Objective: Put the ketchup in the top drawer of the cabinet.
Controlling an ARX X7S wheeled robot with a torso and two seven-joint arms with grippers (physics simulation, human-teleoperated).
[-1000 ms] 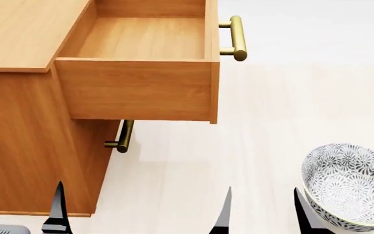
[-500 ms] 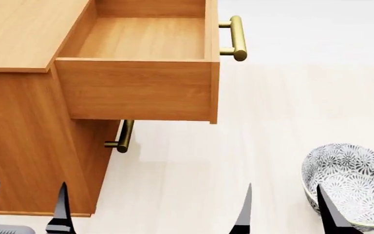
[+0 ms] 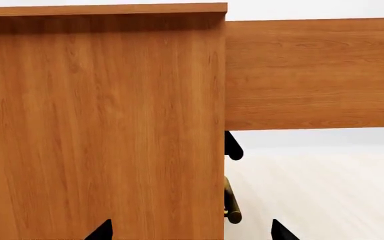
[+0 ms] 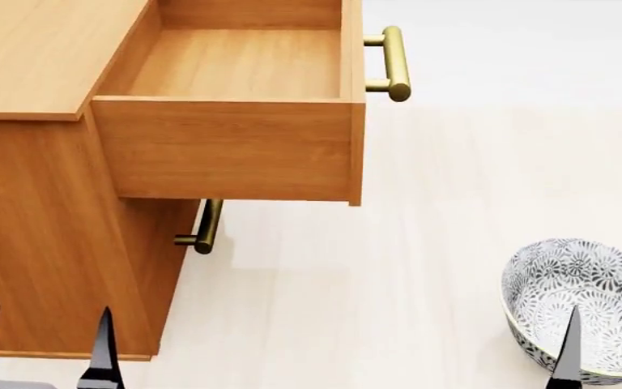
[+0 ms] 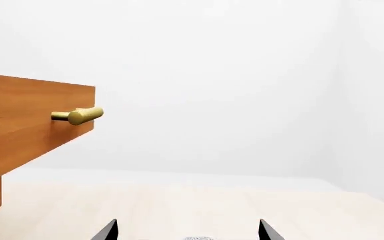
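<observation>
My right claw is swinging out toward four o'clock. A second ago both its fingers were showing at six o'clock in the head view; now only one finger is in frame, in front of the patterned bowl. I judge this to be a search for the ketchup. The can is showing in none of my views, so I cannot say where it is standing.

That right claw is spread wide and released. Its wrist view shows bare table and a sliver of the bowl's rim between the tips. My left claw is hanging at seven o'clock, spread just as wide and gripping nothing, beside the side wall of the cabinet. It has hardly moved.

Further off, the lower drawer's handle is poking out between eight and nine o'clock. Above it, at eleven o'clock, the top drawer is standing pulled well out and empty, its brass handle at twelve. So the drawer is waiting, and the fetching and dropping in are not yet done.
</observation>
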